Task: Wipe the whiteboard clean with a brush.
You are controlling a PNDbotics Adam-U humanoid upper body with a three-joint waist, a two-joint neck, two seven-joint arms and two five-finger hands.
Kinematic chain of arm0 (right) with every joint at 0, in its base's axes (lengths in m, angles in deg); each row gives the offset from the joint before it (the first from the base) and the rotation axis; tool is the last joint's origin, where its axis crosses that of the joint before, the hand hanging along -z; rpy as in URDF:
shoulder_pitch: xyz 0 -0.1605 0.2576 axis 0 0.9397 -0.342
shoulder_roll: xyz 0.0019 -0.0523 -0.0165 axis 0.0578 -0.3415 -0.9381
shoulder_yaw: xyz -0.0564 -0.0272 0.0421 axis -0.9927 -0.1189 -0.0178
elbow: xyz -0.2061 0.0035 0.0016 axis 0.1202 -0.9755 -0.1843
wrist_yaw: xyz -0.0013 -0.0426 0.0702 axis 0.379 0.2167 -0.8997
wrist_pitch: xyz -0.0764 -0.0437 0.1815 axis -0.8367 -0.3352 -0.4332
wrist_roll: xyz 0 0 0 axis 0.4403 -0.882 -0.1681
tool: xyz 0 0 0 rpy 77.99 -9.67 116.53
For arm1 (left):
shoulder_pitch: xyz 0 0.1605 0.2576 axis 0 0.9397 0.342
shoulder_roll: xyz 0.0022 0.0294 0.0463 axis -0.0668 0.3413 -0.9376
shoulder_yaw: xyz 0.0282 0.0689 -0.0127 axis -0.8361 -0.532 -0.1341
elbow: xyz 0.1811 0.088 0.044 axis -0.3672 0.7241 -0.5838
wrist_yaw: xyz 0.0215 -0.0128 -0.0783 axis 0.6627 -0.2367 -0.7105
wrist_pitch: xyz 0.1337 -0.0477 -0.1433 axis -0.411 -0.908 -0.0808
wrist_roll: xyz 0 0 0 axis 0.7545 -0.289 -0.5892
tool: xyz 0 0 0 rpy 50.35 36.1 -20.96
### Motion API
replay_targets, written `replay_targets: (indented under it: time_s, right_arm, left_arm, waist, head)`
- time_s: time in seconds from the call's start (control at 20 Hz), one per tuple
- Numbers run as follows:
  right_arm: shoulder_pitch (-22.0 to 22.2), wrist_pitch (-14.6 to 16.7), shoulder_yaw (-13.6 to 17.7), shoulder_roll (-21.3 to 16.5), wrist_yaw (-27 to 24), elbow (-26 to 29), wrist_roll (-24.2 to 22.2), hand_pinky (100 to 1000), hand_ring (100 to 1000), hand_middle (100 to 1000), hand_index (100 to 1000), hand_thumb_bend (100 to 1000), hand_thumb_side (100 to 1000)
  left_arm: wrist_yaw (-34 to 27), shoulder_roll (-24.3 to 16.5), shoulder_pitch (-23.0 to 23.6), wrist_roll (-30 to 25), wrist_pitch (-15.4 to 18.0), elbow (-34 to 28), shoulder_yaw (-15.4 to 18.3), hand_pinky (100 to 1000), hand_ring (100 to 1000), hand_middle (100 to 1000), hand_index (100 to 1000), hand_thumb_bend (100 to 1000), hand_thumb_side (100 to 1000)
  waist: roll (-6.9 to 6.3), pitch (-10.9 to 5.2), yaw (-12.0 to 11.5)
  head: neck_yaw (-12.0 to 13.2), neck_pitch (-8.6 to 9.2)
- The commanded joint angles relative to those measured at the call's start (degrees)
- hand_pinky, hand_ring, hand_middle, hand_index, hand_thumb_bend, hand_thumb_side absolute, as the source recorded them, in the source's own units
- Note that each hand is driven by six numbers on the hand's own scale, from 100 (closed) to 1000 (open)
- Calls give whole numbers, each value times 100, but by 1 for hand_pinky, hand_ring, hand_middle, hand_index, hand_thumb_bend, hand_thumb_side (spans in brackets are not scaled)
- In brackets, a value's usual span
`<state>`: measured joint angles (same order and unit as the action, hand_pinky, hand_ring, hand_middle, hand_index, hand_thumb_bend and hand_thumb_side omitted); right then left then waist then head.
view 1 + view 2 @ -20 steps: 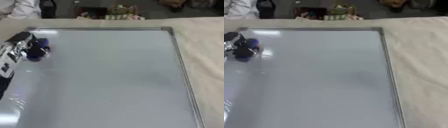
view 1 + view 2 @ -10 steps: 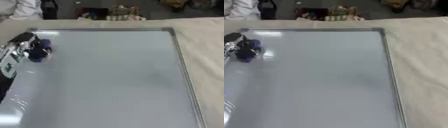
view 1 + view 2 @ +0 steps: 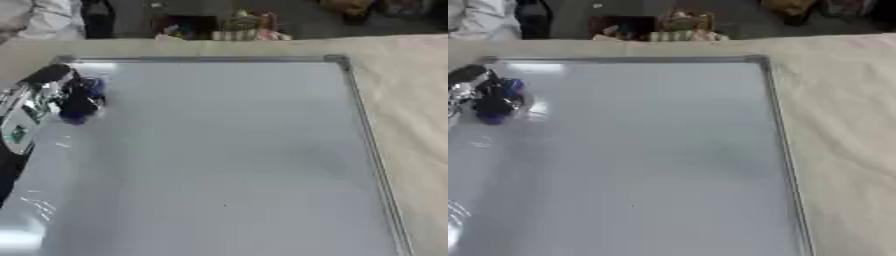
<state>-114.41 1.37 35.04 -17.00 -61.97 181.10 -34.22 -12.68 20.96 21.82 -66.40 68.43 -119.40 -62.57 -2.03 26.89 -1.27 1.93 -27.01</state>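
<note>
A large whiteboard with a thin metal frame lies flat on a cream cloth and fills most of both views; its surface looks blank apart from a tiny dark speck low down. My left hand comes in from the left edge near the board's far left corner, its black and silver fingers curled round a small dark blue brush that rests on the board. The right hand shows in neither view.
A cream cloth covers the table to the right of the board and along its far edge. Beyond the table stand dark boxes and a striped object. A person's white sleeve shows at the far left corner.
My left hand and the brush have barely moved; the rest of the picture looks much the same.
</note>
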Motion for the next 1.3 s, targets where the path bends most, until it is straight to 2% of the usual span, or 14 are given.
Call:
replay_targets:
  time_s: [0.05,0.3,0.65,1.05,1.3]
  right_arm:
    - [-52,10,73,-105,-32,79,-2,790,799,724,809,100,1000]
    - [-59,10,79,-104,-34,79,10,790,799,724,809,100,1000]
    - [-78,22,74,-101,-42,79,7,790,799,723,808,100,1000]
    - [-56,17,96,-79,-40,79,23,791,799,723,809,100,1000]
    - [-41,11,106,-69,-43,79,31,791,800,724,808,100,1000]
  left_arm:
    - [87,153,-4,-146,83,-62,-188,538,534,338,433,247,451]
    - [298,202,-30,-294,237,-157,-330,545,538,340,434,227,463]
    - [441,305,-86,-397,270,-180,-422,542,536,339,431,226,470]
    - [728,347,-101,-300,233,-73,-406,541,533,334,415,244,503]
    - [944,308,-60,-170,141,23,-318,537,528,330,405,241,514]
  waist:
    - [20,-102,42]
    - [19,-111,44]
    - [22,-129,40]
    - [41,-146,38]
    - [66,-172,19]
  head:
    - [14,69]
    - [20,30]
    - [113,-50]
    - [162,-34]
    - [199,-105]
